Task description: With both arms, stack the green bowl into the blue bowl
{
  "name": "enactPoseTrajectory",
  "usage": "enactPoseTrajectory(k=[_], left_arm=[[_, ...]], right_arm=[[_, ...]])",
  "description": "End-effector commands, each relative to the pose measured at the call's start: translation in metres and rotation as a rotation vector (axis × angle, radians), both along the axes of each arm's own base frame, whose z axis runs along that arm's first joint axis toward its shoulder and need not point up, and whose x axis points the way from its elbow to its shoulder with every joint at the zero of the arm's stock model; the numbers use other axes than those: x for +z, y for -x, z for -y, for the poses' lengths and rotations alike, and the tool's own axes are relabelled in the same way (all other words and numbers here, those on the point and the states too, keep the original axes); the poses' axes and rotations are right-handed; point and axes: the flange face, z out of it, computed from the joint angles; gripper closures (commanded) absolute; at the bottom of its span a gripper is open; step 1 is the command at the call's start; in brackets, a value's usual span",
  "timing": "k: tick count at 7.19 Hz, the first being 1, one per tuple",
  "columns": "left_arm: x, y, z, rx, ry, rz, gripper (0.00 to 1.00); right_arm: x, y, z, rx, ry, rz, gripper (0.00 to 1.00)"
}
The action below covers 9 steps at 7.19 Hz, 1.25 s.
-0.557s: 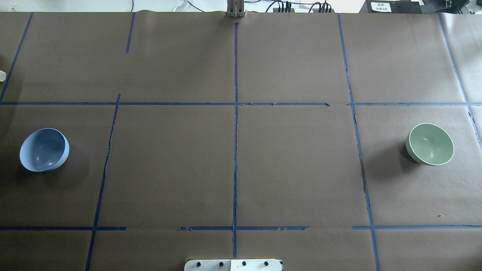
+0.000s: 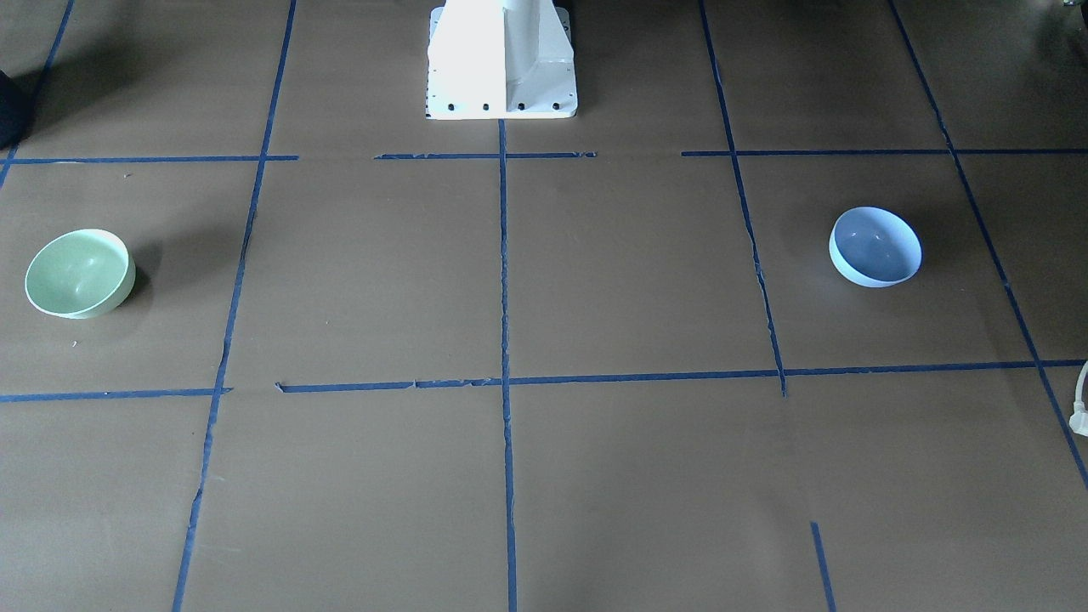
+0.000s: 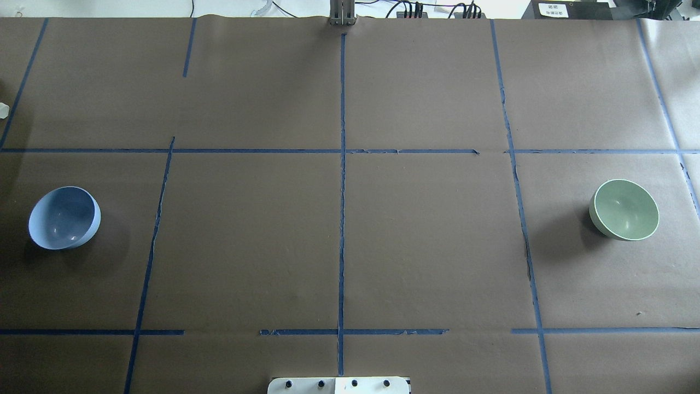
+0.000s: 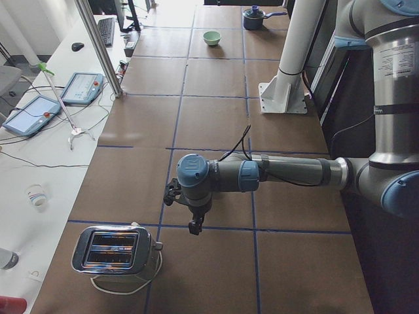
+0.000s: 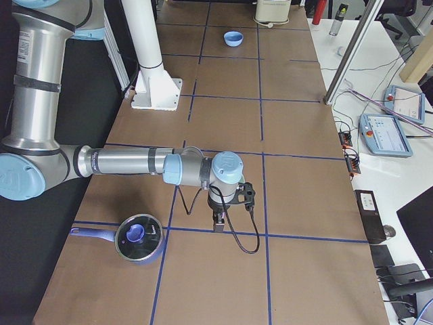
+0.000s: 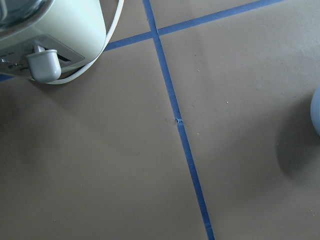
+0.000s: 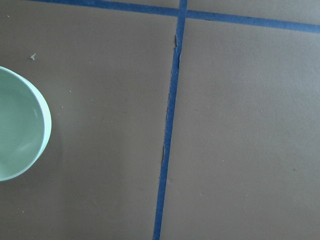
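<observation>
**Two bowls well apart, both claws off to the table's ends**

The left claw (image 4: 194, 226) hangs pointing down at the table (image 3: 426, 246) on the near arm of the left-side view; it shows only there, so I cannot tell whether its fingers are apart or together. Just beside it, toward the table's end, stands a toaster (image 4: 115, 250); in the left wrist view the blue bowl (image 6: 317, 111) is only a sliver at the right edge, near the claw but not under it.

The right claw (image 5: 219, 222) also points down, seen only from the right end; its state cannot be told either. A lidded pot (image 5: 139, 238) sits near it, on the robot's side; in the right wrist view the green bowl (image 7: 20, 127) lies upright at the left edge, near this claw and apart from it.

Both bowls rest open side up on the paper, with nothing in them; blue tape lines (image 3: 342, 219) run between them.
</observation>
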Motion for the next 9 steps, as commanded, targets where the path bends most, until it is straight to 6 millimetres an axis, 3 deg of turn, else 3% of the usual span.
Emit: enactPoseTrajectory(k=[1, 3, 4, 5, 6, 7, 9], left_arm=[[-0.018, 0.0, 0.019, -0.003, -0.043, -0.004, 0.0], [-0.039, -0.001, 0.044, -0.042, -0.067, -0.014, 0.0], [-0.046, -0.001, 0.049, -0.112, -0.053, -0.016, 0.0], [-0.054, -0.01, 0.051, -0.127, -0.146, -0.026, 0.0], [-0.036, -0.043, 0.033, -0.07, -0.134, -0.034, 0.0], [-0.039, -0.078, 0.031, -0.089, -0.051, -0.042, 0.0], [-0.036, -0.141, 0.013, -0.234, 0.023, -0.087, 0.0]], right_arm=[[-0.032, 0.001, 0.03, 0.0, -0.074, -0.002, 0.0], [-0.031, 0.002, 0.031, 0.002, -0.084, 0.003, 0.0], [-0.021, 0.005, 0.032, -0.005, -0.073, 0.002, 0.0], [-0.015, 0.007, 0.036, -0.008, -0.108, 0.004, 0.0], [-0.007, 0.023, 0.037, -0.018, -0.147, 0.01, 0.0], [-0.003, 0.039, 0.041, 0.026, -0.128, 0.016, 0.0], [-0.009, 0.053, 0.043, 0.085, -0.122, 0.035, 0.0]])
